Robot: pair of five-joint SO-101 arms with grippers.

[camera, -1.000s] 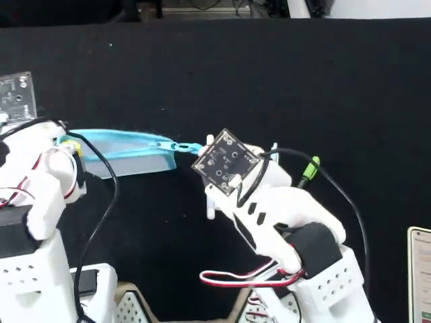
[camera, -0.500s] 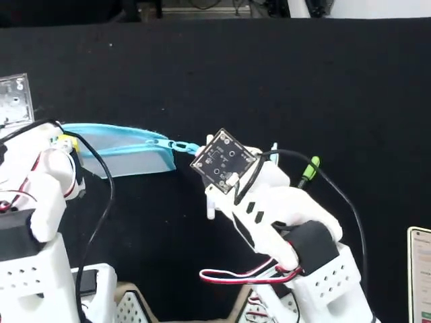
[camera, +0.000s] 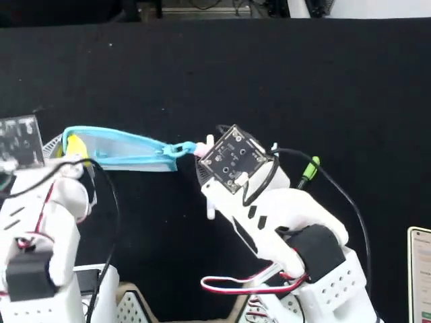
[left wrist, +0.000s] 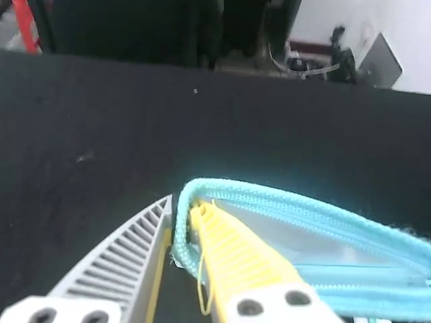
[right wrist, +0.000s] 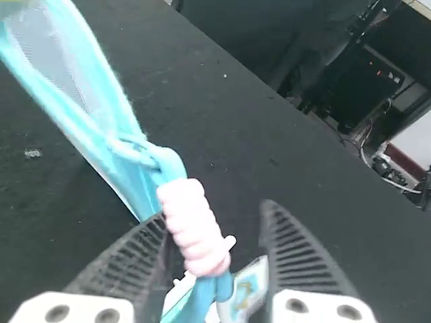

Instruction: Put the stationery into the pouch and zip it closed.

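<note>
A turquoise mesh pouch hangs above the black table, stretched between both arms. My left gripper is shut on its left end; in the left wrist view the yellow and grey fingers pinch the pouch's corner. The zipper slider sits at the pouch's right end. Its pink-wrapped pull lies between the fingers of my right gripper, against one finger, with the jaws apart. A green pen lies on the table beside the right arm.
A phone sits at the table's right front edge. Cables run over both arms. The far half of the table is bare black cloth.
The left arm has turned a little, keeping the pouch's left end in about the same place. The right gripper has shifted slightly up and right, staying at the zipper pull.
</note>
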